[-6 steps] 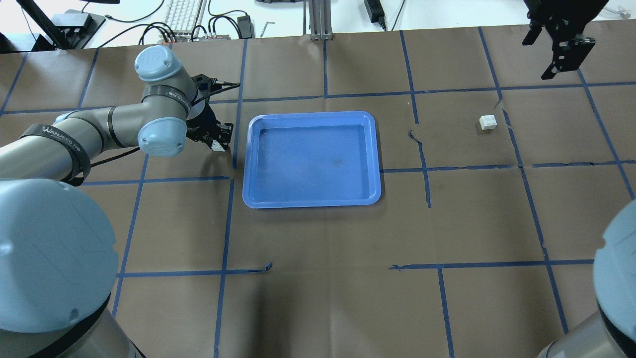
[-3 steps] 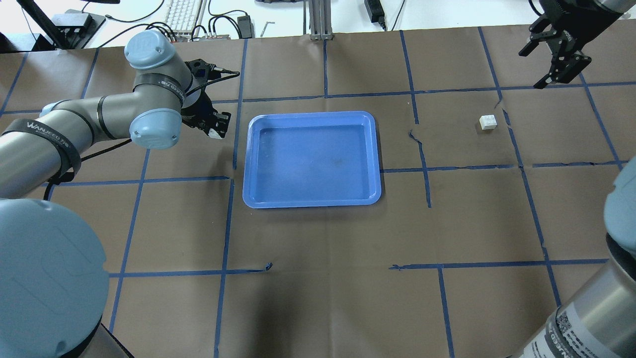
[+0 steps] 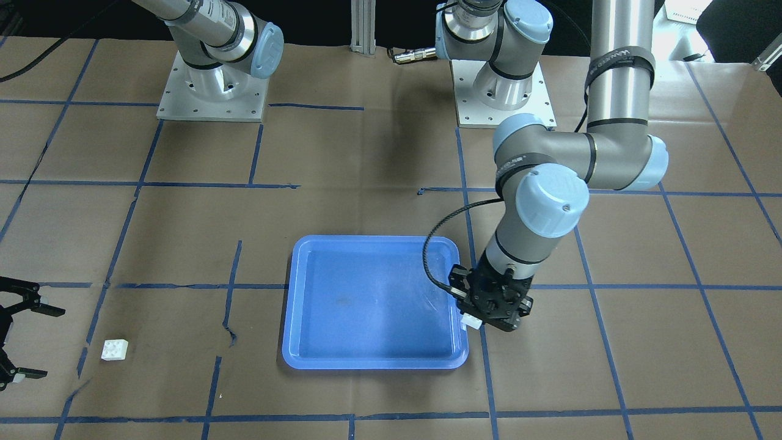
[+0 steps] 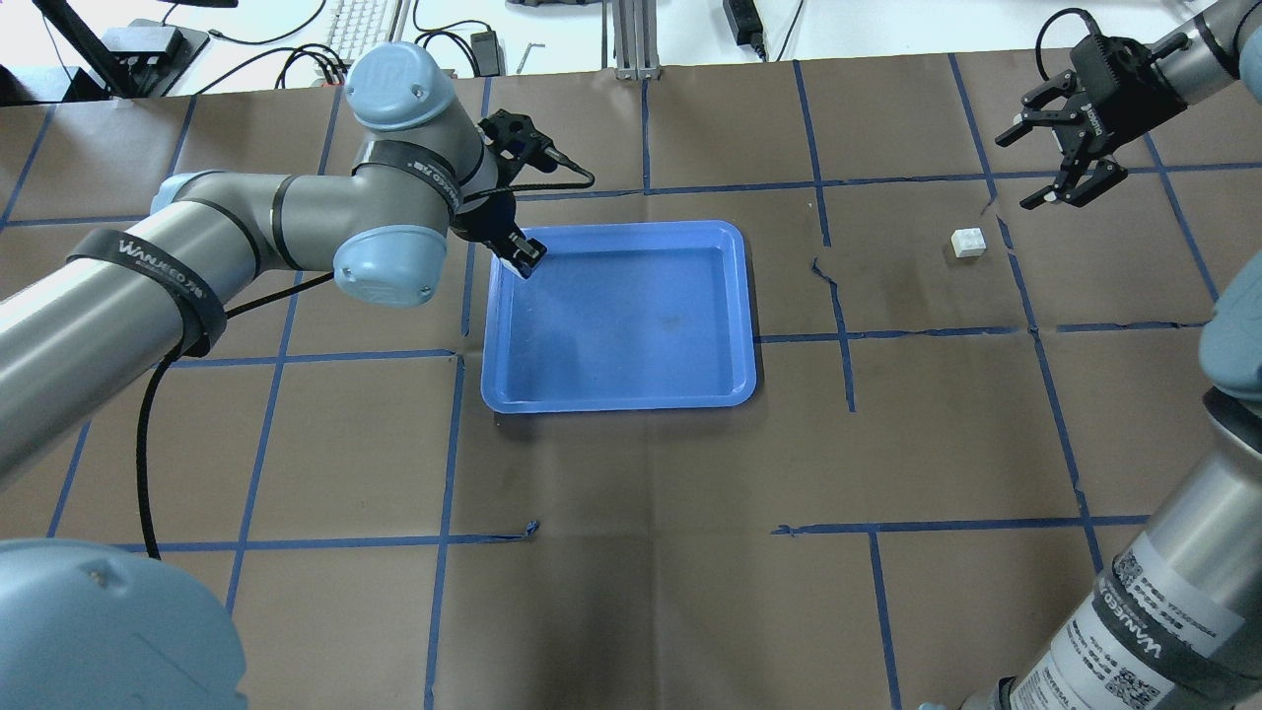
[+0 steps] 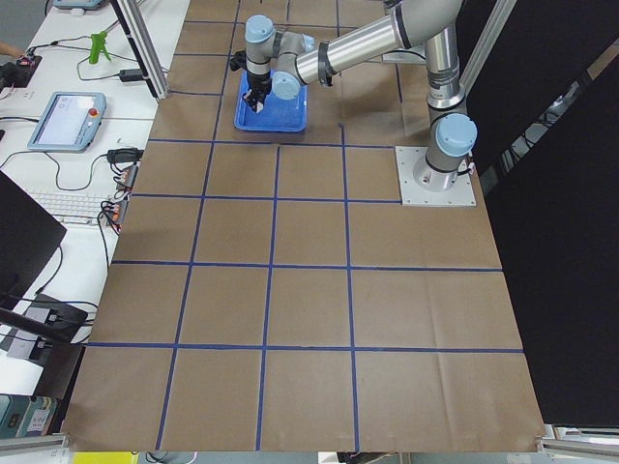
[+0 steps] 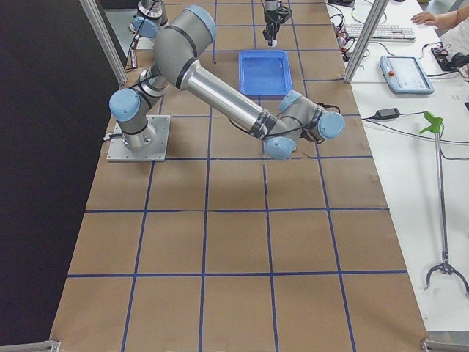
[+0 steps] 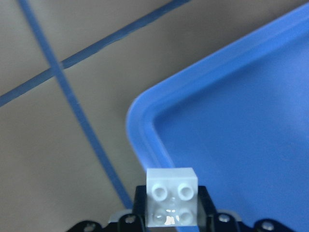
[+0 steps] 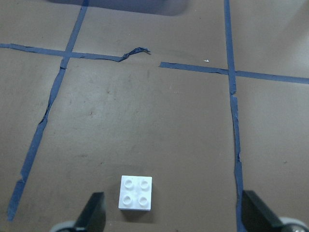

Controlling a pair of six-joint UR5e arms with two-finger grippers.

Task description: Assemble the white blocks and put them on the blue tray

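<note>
Left gripper (image 3: 473, 320) clamps block (image 7: 172, 191) at tray (image 4: 619, 398) corner; right gripper (image 4: 1016, 174) wide open, empty, near second block (image 4: 968, 242). I judge it light, stiff, slick: I'd take flat sides.

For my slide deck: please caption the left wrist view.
Left gripper holds a white block at the corner of the blue tray.

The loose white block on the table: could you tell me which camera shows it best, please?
Right wrist-mounted: the loose white block sits close, four studs clear. Overhead and front-facing show it tiny; the rest don't show it.
</note>
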